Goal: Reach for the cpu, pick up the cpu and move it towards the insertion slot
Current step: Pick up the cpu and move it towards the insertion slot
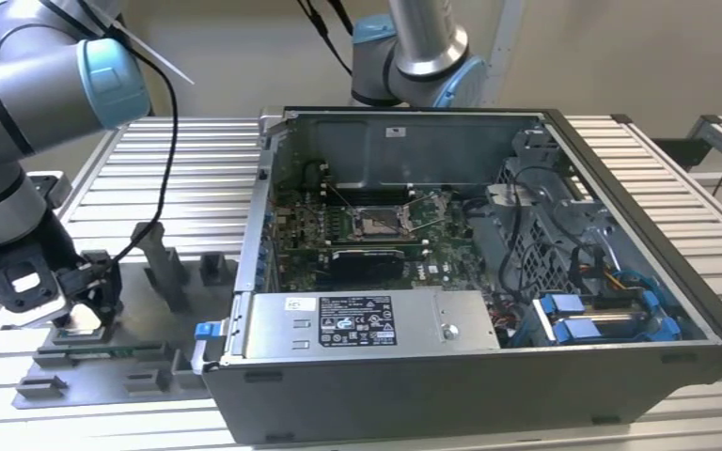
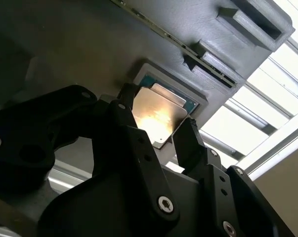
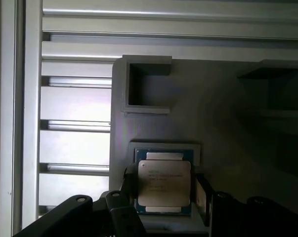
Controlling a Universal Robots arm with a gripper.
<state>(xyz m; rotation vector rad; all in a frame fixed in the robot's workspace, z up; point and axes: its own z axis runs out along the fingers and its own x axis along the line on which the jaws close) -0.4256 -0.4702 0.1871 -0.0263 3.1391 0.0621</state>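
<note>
I'm at the grasp: gripper (image 2: 156,111) narrowly open astride the cpu (image 3: 164,181) in its fixture (image 3: 228,113); closing needs square contact

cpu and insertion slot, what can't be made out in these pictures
- cpu: side edges, first wrist view, behind the gripper.
- cpu: top surface detail, second wrist view, washed out by glare.
- insertion slot: contacts, exterior view, too small.

Robotics lab bench, probably.
Open PC case (image 1: 462,385) on a slatted aluminium table (image 1: 198,160), grey fixture plate (image 1: 148,324) beside it, robot arm (image 1: 16,113) looming over.
</note>
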